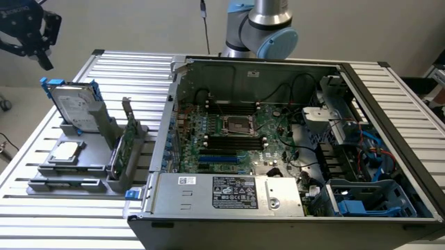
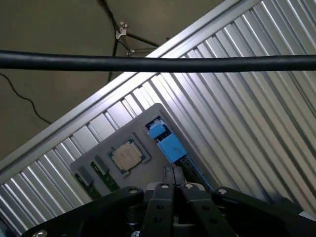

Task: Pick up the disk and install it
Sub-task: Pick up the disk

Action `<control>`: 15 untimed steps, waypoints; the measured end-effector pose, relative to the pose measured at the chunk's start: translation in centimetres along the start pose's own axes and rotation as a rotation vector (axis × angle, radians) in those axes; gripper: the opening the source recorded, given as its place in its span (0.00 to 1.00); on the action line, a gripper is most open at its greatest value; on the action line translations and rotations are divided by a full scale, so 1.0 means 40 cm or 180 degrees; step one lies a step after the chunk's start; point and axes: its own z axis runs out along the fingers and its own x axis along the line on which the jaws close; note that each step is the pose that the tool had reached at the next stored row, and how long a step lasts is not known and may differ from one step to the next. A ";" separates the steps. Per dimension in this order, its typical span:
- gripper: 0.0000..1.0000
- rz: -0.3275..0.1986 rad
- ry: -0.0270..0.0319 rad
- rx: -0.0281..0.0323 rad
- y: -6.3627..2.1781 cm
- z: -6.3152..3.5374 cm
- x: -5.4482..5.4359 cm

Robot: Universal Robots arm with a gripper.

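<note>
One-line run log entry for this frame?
phase: pre-grasp | hand: shut, empty, above disk | disk: upright in grey rack, untouched | computer case: open, disk not installed

A plain pale wall [image 1: 139, 26] stood behind the ribbed metal table [image 1: 62, 219]; beyond the table's edge lay dull brownish floor [image 2: 49, 34].

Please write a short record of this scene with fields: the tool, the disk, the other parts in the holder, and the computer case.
tool: shut, holding nothing, up over the holder, apart from the disk
disk: upright in the grey holder, not yet picked up
other parts: square processor chip lying flat; green circuit card standing on edge
computer case: open, on the exterior view's right of the holder
</note>
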 end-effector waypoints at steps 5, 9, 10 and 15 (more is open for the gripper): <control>0.11 -0.0277 0.0002 -0.0003 0.000 0.001 0.000; 0.11 -0.0503 0.0003 -0.0005 0.000 0.002 0.000; 0.11 -0.0557 0.0003 -0.0006 0.000 0.003 0.000; 0.11 -0.0799 0.0005 -0.0008 0.001 0.004 0.000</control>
